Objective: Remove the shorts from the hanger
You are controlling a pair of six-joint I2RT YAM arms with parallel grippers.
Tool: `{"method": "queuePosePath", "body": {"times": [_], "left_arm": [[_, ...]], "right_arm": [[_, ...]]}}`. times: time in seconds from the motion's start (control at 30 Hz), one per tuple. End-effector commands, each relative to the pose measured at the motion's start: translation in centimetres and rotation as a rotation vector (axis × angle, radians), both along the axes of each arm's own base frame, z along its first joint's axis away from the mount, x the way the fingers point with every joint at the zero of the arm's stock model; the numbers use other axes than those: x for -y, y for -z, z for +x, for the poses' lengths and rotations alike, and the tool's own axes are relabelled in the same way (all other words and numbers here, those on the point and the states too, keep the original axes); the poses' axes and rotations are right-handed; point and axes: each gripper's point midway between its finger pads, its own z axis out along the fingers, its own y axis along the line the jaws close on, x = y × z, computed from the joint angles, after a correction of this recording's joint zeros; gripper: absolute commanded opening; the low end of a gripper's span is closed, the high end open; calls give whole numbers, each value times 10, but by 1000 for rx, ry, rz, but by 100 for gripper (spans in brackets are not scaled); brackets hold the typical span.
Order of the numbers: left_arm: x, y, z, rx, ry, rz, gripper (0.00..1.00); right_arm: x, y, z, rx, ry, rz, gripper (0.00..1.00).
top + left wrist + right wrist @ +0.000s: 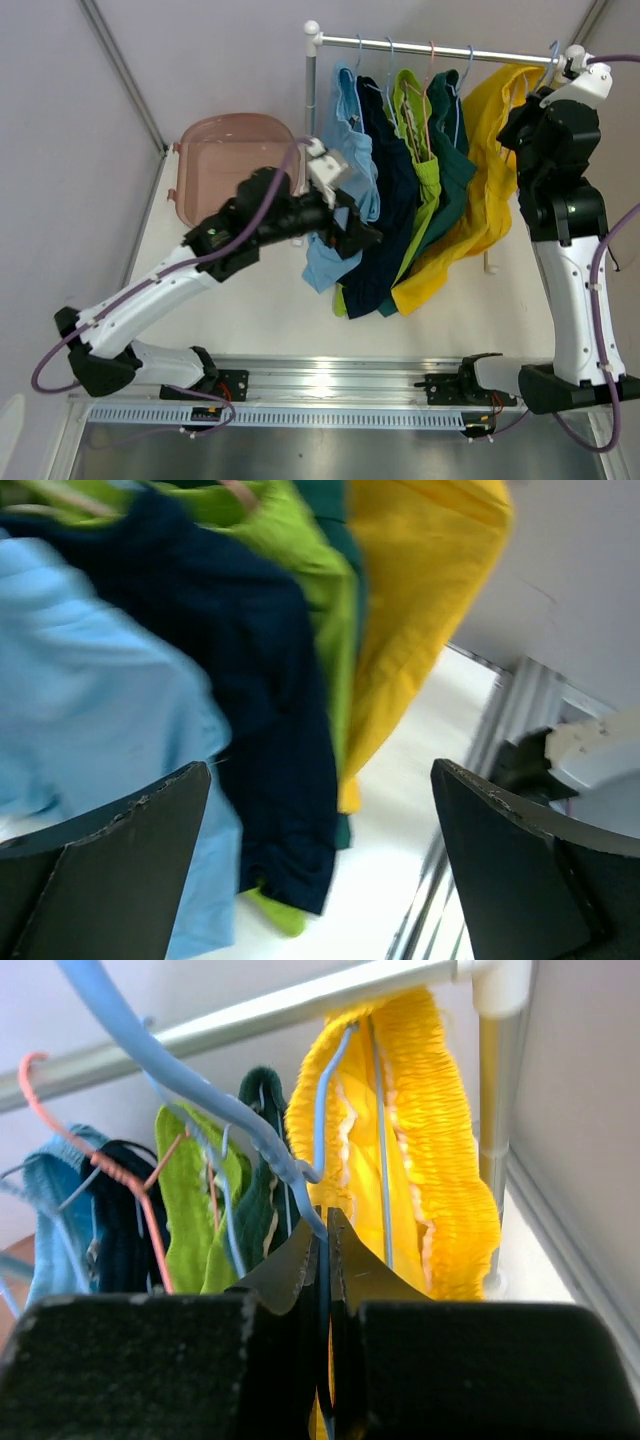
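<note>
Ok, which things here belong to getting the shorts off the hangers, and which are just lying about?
Job: light blue shorts, navy shorts, lime green shorts, dark teal shorts, yellow shorts; blue hanger pinched in the right gripper; open left gripper near the light blue pair.
Lying about: pink tub on the table, left of the rail.

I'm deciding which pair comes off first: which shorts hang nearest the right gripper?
The yellow shorts, at the rail's right end, where the right gripper is shut on a blue hanger wire. The others hang further left.
</note>
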Motion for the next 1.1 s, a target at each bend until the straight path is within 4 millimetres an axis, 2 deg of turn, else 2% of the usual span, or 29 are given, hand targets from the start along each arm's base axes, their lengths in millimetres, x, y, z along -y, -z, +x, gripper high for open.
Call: {"method": "queuePosePath", "body": {"times": [0.0, 0.03, 0.07, 0.1, 0.13, 0.17, 0.2, 0.23, 0.27, 0.3, 0.33, 0.4, 0.43, 0.47, 0.5, 0.63, 0.7, 0.83, 0.93, 0.97, 1.0, 1.03, 1.07], "left_arm": [[51, -8, -29, 87, 125, -28, 99], [67, 6, -31, 76, 148, -15, 99], [84, 1, -44, 97, 194, -53, 99], [94, 3, -49, 100, 220, -62, 99], [108, -2, -59, 114, 259, -90, 99], [123, 13, -59, 99, 280, -69, 99], [132, 16, -62, 97, 297, -65, 99], [139, 5, -65, 112, 310, -86, 99], [153, 15, -71, 109, 327, -70, 99], [158, 16, -73, 109, 336, -69, 99], [163, 5, -75, 118, 348, -87, 99], [174, 14, -76, 106, 360, -76, 99], [177, 6, -78, 116, 369, -92, 99], [180, 8, -78, 111, 368, -92, 99], [185, 14, -77, 107, 369, -86, 99], [192, 13, -63, 117, 307, -101, 99], [195, 17, -59, 118, 292, -95, 97], [205, 24, -52, 114, 275, -86, 77], [213, 38, -51, 99, 280, -65, 65], [215, 45, -50, 92, 280, -52, 49], [215, 48, -50, 90, 281, -45, 41], [214, 53, -51, 82, 282, -30, 29], [213, 56, -51, 79, 277, -21, 4]], "right_arm": [[-5, -27, -26, 103, 12, 75, 0], [-7, -22, -28, 81, 15, 80, 0], [-18, -20, -29, 73, -10, 95, 0], [-23, -18, -30, 64, -23, 98, 0], [-25, -16, -31, 49, -14, 97, 0], [-35, -16, -32, 44, -37, 99, 0], [-38, -15, -32, 36, -41, 96, 0], [-41, -14, -33, 28, -47, 90, 0], [-42, -16, -34, 28, -43, 89, 0], [-46, -16, -35, 21, -49, 85, 0], [-47, -16, -36, 21, -50, 84, 0], [-49, -17, -36, 19, -55, 82, 0], [-50, -16, -36, 18, -56, 81, 0], [-50, -17, -37, 22, -58, 84, 0], [-51, -18, -37, 22, -59, 86, 0], [-52, -21, -38, 29, -66, 94, 0], [-52, -21, -39, 28, -64, 97, 0], [-51, -24, -43, 36, -64, 113, 0], [-50, -28, -47, 46, -66, 122, 0], [-48, -32, -49, 56, -65, 129, 0], [-48, -34, -51, 60, -67, 129, 0], [-48, -35, -51, 61, -66, 127, 0], [-46, -38, -51, 67, -60, 126, 0]]}}
